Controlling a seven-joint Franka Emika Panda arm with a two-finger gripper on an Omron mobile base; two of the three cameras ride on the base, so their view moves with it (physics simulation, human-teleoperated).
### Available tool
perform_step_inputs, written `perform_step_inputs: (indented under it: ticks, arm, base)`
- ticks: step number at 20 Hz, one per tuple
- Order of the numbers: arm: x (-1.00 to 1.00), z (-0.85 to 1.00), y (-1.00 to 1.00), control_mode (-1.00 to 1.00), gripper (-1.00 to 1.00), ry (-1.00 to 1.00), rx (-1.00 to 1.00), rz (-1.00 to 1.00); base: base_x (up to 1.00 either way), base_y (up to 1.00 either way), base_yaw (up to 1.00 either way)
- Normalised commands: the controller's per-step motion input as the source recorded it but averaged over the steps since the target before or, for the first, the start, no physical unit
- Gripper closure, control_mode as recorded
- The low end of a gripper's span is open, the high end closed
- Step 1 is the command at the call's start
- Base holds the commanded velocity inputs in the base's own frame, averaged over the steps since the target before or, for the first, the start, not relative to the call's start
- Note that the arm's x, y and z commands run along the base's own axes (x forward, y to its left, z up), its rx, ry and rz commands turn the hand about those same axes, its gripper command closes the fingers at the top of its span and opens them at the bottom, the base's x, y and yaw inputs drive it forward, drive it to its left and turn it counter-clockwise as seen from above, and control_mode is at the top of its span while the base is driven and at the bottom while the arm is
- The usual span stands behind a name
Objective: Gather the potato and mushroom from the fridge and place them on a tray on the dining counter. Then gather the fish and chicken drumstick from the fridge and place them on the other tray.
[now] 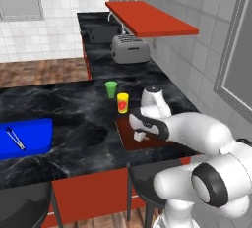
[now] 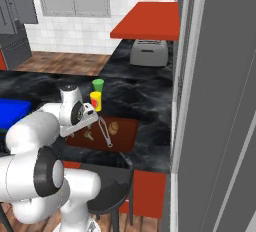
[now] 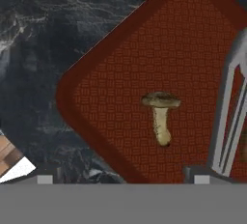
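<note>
The claw (image 3: 123, 179) is held wide open and empty above the mushroom (image 3: 160, 116) at frame centre on the red tray (image 3: 120, 73). The tongs (image 3: 230, 121) at right, possibly touching the potato (image 2: 114, 127), may be knocked on withdrawal.

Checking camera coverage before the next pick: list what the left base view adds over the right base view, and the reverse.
Left base view adds: the sink and tongs lying on the blue tray. Right base view adds: a potato and a second pair of tongs on the dark red tray. Shared: the toaster, green cup, yellow cup and both trays.
</note>
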Motion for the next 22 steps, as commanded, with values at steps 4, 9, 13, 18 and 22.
perform_step_inputs:
  ticks: [4,9,13,18,22]
  arm:
    - [-0.47,0.97,-0.03,-1.00,-1.00,-0.04,0.06,0.00]
    - [-0.53,0.96,-0.01,-1.00,-1.00,0.01,0.14,-0.01]
    - [-0.54,0.94,0.00,-1.00,-1.00,0.09,0.17,-0.14]
    - [-0.47,0.99,0.00,-1.00,-1.00,0.13,0.17,-0.20]
    - [-0.66,0.78,0.00,-1.00,-1.00,0.12,0.08,-0.24]
  base:
    - [0.00,0.00,0.00]
    - [0.00,0.00,0.00]
    - [0.00,0.00,0.00]
    - [0.00,0.00,0.00]
    - [0.00,0.00,0.00]
